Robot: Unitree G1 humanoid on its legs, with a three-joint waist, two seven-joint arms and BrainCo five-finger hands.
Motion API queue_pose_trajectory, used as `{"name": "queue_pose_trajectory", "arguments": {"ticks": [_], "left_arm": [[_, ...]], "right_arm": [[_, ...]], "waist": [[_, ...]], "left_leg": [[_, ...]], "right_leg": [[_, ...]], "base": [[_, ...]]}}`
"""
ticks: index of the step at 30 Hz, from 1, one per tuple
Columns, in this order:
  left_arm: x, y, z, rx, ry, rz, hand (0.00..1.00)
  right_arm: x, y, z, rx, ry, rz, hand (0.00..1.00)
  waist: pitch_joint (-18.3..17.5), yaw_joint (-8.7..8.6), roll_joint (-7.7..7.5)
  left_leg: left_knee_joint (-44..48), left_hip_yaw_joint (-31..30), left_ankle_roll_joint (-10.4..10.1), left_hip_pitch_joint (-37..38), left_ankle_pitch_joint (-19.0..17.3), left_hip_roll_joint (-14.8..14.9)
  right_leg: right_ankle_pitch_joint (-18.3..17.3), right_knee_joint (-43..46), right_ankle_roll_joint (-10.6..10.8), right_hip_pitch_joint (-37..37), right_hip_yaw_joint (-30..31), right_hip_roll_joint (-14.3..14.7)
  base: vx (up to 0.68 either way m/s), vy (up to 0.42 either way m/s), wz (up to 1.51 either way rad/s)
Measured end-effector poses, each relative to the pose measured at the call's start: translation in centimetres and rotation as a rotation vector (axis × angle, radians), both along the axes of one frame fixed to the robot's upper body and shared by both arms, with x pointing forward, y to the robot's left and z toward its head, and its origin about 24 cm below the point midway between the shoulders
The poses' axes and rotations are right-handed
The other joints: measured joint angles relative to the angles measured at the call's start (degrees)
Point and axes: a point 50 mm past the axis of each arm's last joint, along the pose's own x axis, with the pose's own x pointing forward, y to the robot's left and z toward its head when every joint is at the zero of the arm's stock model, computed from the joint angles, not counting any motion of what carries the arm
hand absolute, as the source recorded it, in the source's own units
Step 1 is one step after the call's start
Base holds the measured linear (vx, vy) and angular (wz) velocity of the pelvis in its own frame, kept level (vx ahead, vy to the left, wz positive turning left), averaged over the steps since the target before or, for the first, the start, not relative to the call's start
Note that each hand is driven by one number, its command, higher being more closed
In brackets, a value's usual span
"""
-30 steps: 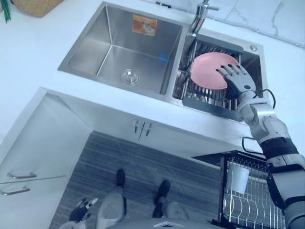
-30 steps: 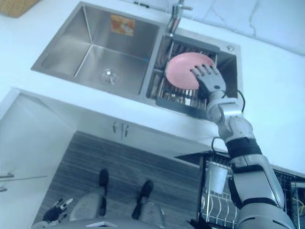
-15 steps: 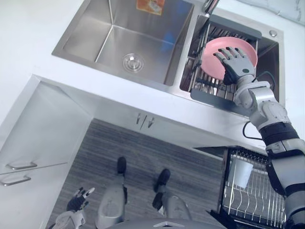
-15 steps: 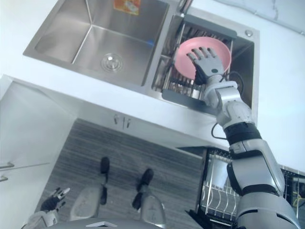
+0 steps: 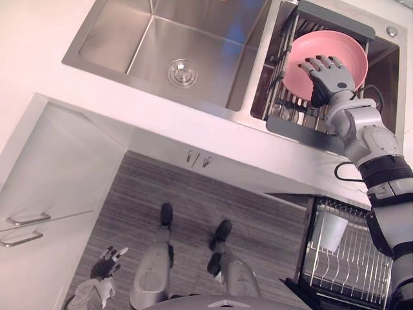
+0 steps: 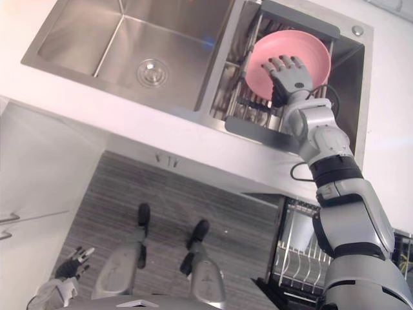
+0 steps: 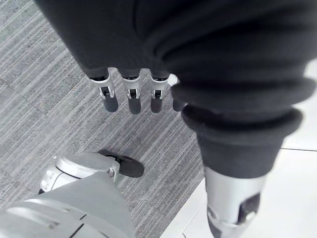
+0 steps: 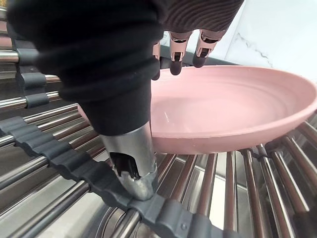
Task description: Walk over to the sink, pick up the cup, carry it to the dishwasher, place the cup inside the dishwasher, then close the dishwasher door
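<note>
The whole scene has shifted within the head views since a second ago, so the camera has moved. Against the pink bowl (image 5: 341,44) itself, though, the right robot hand (image 5: 330,79) has crept from the near rim to lie over the bowl's middle. The bowl rests tilted on the wire rack (image 5: 290,110) in the right basin of the sink (image 5: 139,42), which is set in the counter (image 5: 39,51). That robot hand is spread wide and has hold of nothing. In its wrist view the fingertips (image 8: 174,67) reach towards the far rim, while the thumb (image 8: 132,163) points down at the rack bars in front of the near rim. This looks like the last of the reach before a grasp, with closing and lifting not yet done. The thing under the robot hand is a bowl rather than a cup. A white cup (image 5: 327,230) already stands in the dishwasher (image 5: 352,265) basket at the lower right. The left robot hand (image 5: 106,263) hangs low over the floor (image 5: 193,200) with relaxed fingers, holding nothing. Whether the fingertips touch the bowl cannot be told. The rack under the bowl is visible, and the dishwasher is cut off at the frame edge, so its door cannot be judged.
</note>
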Motion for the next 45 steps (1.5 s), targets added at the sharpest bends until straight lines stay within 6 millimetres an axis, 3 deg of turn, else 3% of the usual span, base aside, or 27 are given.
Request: {"name": "queue_pose_trajectory", "arguments": {"ticks": [3,4,15,31,45], "left_arm": [[0.5,0.0,0.1,-0.001,-0.012,-0.001,0.0],[0.5,0.0,0.2,0.0,-0.015,-0.002,0.0],[0.7,0.3,0.4,0.011,-0.036,0.013,0.0],[1.5,0.6,1.1,0.052,-0.096,0.024,0.0],[1.4,0.2,1.0,0.045,-0.103,0.036,0.0]], "right_arm": [[0.0,-0.1,0.0,0.0,-0.004,-0.003,0.0],[0.0,0.0,0.1,0.0,-0.009,-0.003,1.0],[-0.1,-0.5,0.4,-0.045,-0.093,-0.018,1.0],[-0.7,-0.6,1.4,-0.002,-0.217,0.06,1.0],[-3.2,1.4,4.4,0.072,-0.41,0.254,1.0]], "waist": [[0.25,0.06,0.32],[0.37,0.06,0.46],[0.73,0.35,0.97],[0.77,-0.84,1.05],[0.6,-1.99,1.39]], "left_leg": [[-0.01,0.24,0.02,0.03,0.01,0.07],[-0.01,0.34,0.02,0.03,0.0,0.1],[-0.02,0.84,0.03,-0.22,0.05,0.33],[-0.02,1.0,0.03,-0.22,0.05,0.41],[-0.02,1.37,-0.18,1.8,-0.18,0.44]], "right_leg": [[0.04,0.11,-0.08,-0.02,0.05,0.0],[0.03,0.2,-0.09,-0.09,0.07,-0.01],[-0.01,0.55,-0.32,-0.73,0.46,0.0],[0.08,0.35,-0.37,-0.73,0.52,0.13],[0.12,-0.02,-0.36,1.15,1.03,0.31]], "base": [[0.04,0.002,-0.01],[0.0,0.0,0.0],[0.06,-0.002,-0.02],[0.02,-0.002,0.0],[0.0,0.0,-0.01]]}}
